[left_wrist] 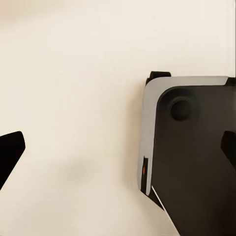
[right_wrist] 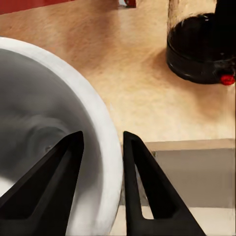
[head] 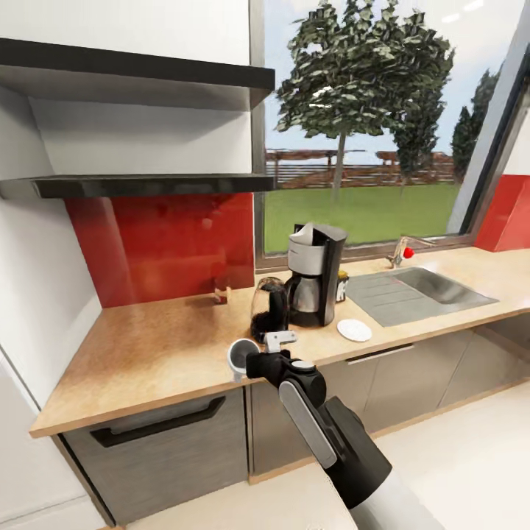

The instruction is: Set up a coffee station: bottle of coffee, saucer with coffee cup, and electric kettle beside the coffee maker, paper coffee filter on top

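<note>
Two black tapered fingers (right_wrist: pixel 73 187) of the right gripper (head: pixel 254 362) straddle the coffee cup's (head: pixel 241 355) smooth grey-white rim. The glossy electric kettle (head: pixel 269 307) stands at its one o'clock on the wood-grain countertop (head: pixel 147 353). Left gripper (left_wrist: pixel 118 152): open and empty.

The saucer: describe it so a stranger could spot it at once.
Find the black coffee maker on the wooden countertop under the window. The saucer lies just beside it, toward the sink. It is the one flat white disc there.

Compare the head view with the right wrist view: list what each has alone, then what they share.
Head view alone: coffee maker, saucer, sink, shelves, window.
Right wrist view alone: the fingers straddling the cup's wall, one inside, one outside.
Shared: cup at the counter's front edge, right gripper, and the kettle.
</note>
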`<state>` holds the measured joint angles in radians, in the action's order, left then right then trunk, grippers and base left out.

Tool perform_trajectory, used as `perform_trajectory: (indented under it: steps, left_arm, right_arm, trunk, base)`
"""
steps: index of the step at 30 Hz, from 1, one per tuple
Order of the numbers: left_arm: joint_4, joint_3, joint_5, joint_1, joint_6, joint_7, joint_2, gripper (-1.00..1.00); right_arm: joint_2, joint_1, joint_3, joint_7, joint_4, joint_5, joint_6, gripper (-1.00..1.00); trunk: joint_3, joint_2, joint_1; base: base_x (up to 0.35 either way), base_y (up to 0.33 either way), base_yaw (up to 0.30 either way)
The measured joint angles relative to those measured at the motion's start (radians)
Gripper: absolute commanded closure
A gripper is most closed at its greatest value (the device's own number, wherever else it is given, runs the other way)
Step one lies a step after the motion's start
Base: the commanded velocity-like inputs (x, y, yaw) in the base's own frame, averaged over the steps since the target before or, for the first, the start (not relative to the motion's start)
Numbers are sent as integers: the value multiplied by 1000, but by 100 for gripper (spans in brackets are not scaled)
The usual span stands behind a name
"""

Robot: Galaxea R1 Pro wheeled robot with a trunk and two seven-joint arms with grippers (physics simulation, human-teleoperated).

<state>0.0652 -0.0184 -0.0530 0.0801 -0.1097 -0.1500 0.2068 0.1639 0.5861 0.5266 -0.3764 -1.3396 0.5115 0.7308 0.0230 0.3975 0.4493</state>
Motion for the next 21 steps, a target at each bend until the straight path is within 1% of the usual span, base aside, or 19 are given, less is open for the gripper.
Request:
perform_trajectory:
  steps: [4,7,16,21]
  left_arm:
    - [0,0,-1,0,0,-1,0,-100]
    - [0,0,-1,0,0,-1,0,-100]
    - [-3,1,0,-1,1,-3,-1,-100]
    - [-5,4,1,-1,2,-3,-12,-100]
  right_arm:
    - [0,0,0,0,0,0,0,100]
    - [0,0,0,0,-1,0,0,100]
    - [0,0,0,0,0,0,0,100]
    - [0,0,0,0,0,0,0,100]
  trunk:
    - [0,0,0]
    - [0,0,0]
    - [0,0,0]
    - [0,0,0]
  base:
    - [61,-273,-264]
    - [154,-251,-264]
    - [225,-209,-264]
    - [237,-200,-264]
